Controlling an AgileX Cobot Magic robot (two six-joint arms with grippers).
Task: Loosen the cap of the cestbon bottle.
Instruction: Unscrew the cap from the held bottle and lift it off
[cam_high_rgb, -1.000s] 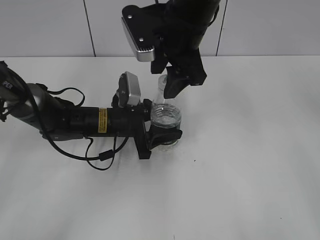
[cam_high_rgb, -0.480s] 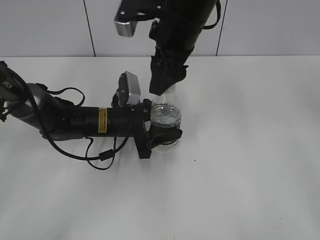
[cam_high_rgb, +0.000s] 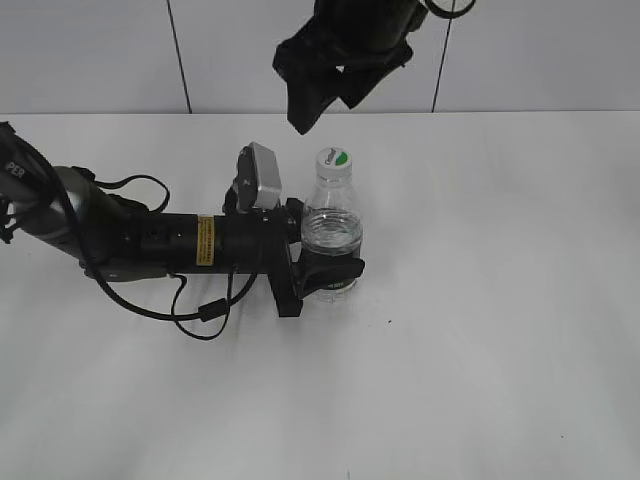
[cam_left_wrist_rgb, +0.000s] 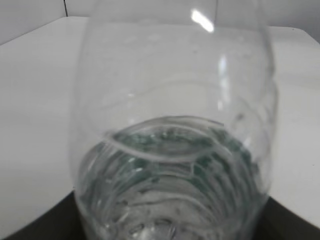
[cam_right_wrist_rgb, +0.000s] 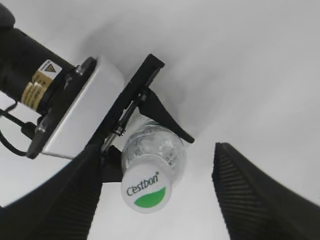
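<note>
The cestbon bottle (cam_high_rgb: 330, 228) stands upright on the white table, clear and part-filled with water. Its white cap (cam_high_rgb: 335, 158) with the green leaf sits on the neck. My left gripper (cam_high_rgb: 330, 276) is shut on the bottle's lower body, covering most of the dark green label. The bottle fills the left wrist view (cam_left_wrist_rgb: 170, 145). My right gripper (cam_high_rgb: 325, 105) is open and empty, raised above and behind the cap, apart from it. In the right wrist view the cap (cam_right_wrist_rgb: 147, 190) shows between the spread fingers (cam_right_wrist_rgb: 157, 150), with the left gripper (cam_right_wrist_rgb: 145, 107) clamped below it.
The left arm (cam_high_rgb: 170, 242) lies along the table from the left, with a looping black cable (cam_high_rgb: 205, 312) in front of it. A grey tiled wall (cam_high_rgb: 540, 55) closes the back. Bare white table (cam_high_rgb: 500, 330) lies right of the bottle.
My right gripper has risen up and away from the bottle, uncovering the cap. The left gripper and the bottle have not moved.
</note>
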